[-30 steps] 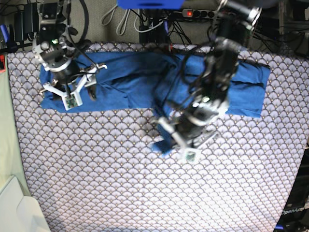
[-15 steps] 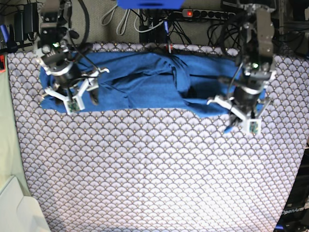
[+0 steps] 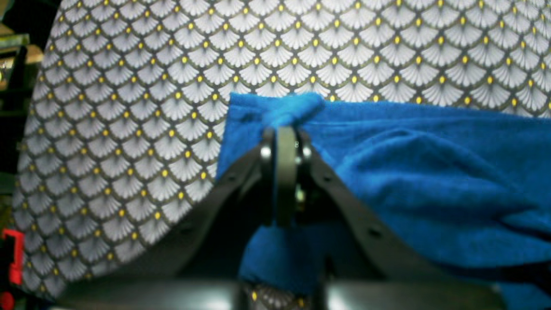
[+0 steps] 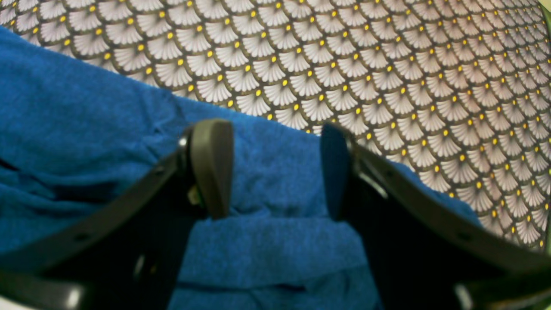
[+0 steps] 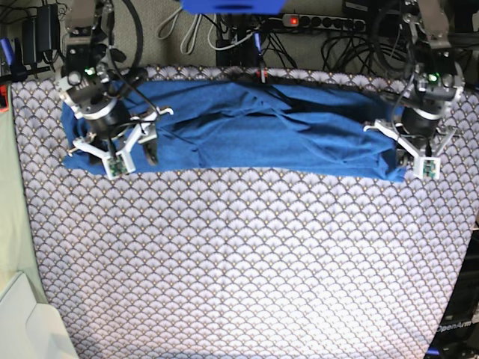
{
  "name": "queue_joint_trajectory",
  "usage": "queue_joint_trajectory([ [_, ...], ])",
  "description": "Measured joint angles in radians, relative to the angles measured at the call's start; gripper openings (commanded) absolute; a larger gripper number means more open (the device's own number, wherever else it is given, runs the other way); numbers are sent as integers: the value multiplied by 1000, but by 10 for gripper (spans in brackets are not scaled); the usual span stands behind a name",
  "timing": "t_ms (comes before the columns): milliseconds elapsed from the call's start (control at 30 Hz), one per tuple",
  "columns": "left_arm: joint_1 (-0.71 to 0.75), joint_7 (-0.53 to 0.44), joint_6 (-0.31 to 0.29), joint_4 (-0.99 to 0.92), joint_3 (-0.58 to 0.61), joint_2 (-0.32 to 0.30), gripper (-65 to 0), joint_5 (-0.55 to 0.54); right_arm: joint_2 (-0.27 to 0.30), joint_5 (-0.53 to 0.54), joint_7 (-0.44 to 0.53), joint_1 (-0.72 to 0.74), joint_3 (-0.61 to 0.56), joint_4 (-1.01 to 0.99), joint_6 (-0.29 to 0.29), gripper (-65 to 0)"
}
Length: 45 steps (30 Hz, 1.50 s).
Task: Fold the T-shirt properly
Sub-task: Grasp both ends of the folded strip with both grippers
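Note:
The blue T-shirt lies stretched in a long band across the far side of the scallop-patterned cloth. At its right end my left gripper is shut on a pinch of the fabric; the left wrist view shows the closed left gripper with a tuft of T-shirt bunched at the tips. My right gripper stands open over the shirt's left end. In the right wrist view the right gripper has its fingers spread, with the T-shirt lying below them and nothing held.
A power strip and loose cables lie beyond the table's far edge. A white box sits at the near left corner. Patterned cloth covers the whole table in front of the shirt.
My left arm has swung from the table's middle to the far right, carrying a held flap of the shirt over onto its right end. The right arm has barely moved.

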Motion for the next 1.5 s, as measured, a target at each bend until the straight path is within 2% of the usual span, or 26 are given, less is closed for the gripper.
queue_joint_trajectory([
  [100, 4, -3, -3, -3, -22, -1, -645, 0, 0, 0, 0, 0, 0, 0, 0, -318],
  [233, 14, 2, -2, -6, -29, -51, -645, 0, 0, 0, 0, 0, 0, 0, 0, -318],
  [400, 34, -3, -6, -7, -29, -84, -645, 0, 0, 0, 0, 0, 0, 0, 0, -318],
  [700, 42, 4, -7, -97, -29, -93, -645, 4, 0, 0, 0, 0, 0, 0, 0, -318],
  [1133, 37, -3, -6, -110, -28, -92, -636, 3, 0, 0, 0, 0, 0, 0, 0, -318],
  [1200, 37, -3, -6, -112, -28, -92, -591, 3, 0, 0, 0, 0, 0, 0, 0, -318],
  [1333, 37, -3, -60, -114, -29, -92, -401, 5, 0, 0, 0, 0, 0, 0, 0, -317],
  [1400, 37, -3, -86, -114, -29, -92, -325, 3, 0, 0, 0, 0, 0, 0, 0, -317],
  [1500, 37, -3, -93, -114, -29, -92, -296, 4, 0, 0, 0, 0, 0, 0, 0, -317],
])
